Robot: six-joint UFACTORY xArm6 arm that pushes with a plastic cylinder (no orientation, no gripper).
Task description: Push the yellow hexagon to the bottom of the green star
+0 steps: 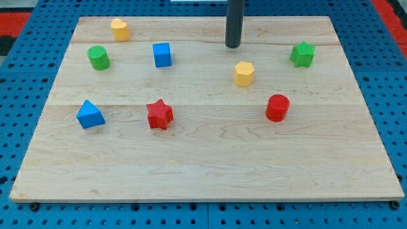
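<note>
Yellow hexagon (243, 74) sits mid-counter, toward the view's right, with the green star (303, 55) further right and slightly higher. My tip (233, 46) stands just above the hexagon, a touch left of it, not touching. I have no fingers, so nothing is grasped. Pushing rightward means getting to its left side.

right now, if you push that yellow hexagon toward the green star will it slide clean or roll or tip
It will probably slide, not roll: the yellow hexagon sits on a flat face on the smooth wooden board. It looks squat, so tipping seems unlikely. Its angled sides may make it twist if my tip, now just above it in the view, pushes off-centre toward the green star.
</note>
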